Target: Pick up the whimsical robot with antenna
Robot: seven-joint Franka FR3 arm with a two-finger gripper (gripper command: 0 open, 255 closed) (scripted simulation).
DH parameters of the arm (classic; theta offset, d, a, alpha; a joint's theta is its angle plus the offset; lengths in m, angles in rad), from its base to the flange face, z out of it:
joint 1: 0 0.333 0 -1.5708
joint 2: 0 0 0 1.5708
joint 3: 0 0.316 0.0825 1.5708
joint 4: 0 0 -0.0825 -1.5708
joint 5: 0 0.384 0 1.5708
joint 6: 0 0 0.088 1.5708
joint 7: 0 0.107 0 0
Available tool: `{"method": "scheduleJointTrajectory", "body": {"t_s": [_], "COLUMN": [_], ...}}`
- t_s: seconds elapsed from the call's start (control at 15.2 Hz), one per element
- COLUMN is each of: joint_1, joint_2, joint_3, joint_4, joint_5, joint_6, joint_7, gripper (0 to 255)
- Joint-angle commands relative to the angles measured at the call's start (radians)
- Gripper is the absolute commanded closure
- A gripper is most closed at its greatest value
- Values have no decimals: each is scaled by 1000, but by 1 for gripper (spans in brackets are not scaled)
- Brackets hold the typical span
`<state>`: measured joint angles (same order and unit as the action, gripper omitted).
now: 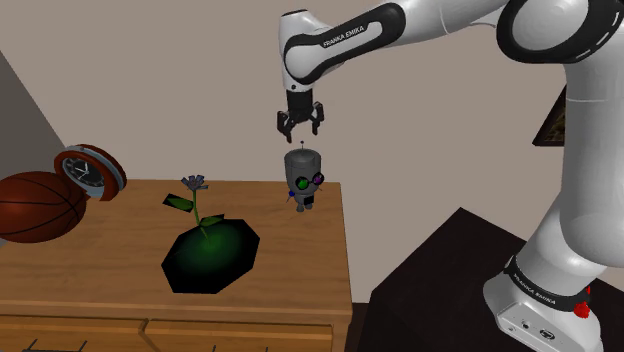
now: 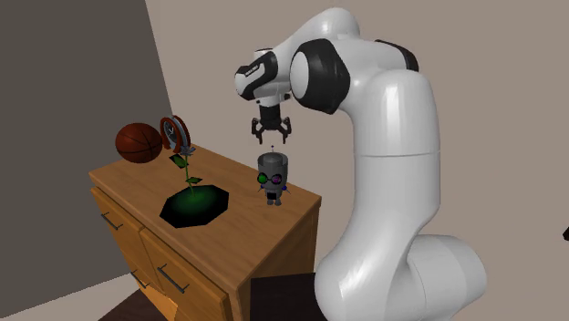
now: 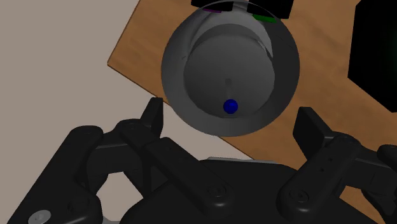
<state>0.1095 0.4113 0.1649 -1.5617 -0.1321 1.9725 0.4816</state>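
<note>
Fingers (image 3: 154, 116) apart, robot (image 3: 210, 70), wooden dresser (image 1: 90, 270), beige wall (image 1: 170, 70)

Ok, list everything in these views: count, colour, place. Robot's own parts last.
toy robot: one, grey, one green and one purple eye, blue-tipped antenna; stands near the dresser's far edge.
flower: one, grey-blue bloom on a green stem; rises from the octagonal base.
octagonal base: one, black with a green glow; middle of the dresser top.
basketball: one, red-brown; the shoulder view's left end of the dresser.
clock: one, round, red-brown rim; beside the basketball.
dresser: one, wooden, with drawers; against the wall.
stand: one, dark; the shoulder view's lower right.
arm: one, white with dark joints; reaches over the dresser.
tool: one, black, open; directly above the toy robot, not touching it.
</note>
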Motion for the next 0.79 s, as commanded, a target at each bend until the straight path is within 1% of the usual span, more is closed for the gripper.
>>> {"method": "scheduleJointTrajectory", "body": {"t_s": [0.0, 0.2, 0.33, 0.4, 0.73], "joint_1": [1, 1, 1, 1, 1], "joint_2": [11, 24, 26, 28, 28], "joint_3": [-1, -2, -3, -3, -3], "joint_4": [-9, -32, -36, -33, -31], "joint_5": [-3, -6, -7, -7, -7], "joint_6": [21, 56, 62, 61, 60], "joint_7": [3, 7, 8, 7, 7], "gripper": [0, 0, 0, 255, 255]}}
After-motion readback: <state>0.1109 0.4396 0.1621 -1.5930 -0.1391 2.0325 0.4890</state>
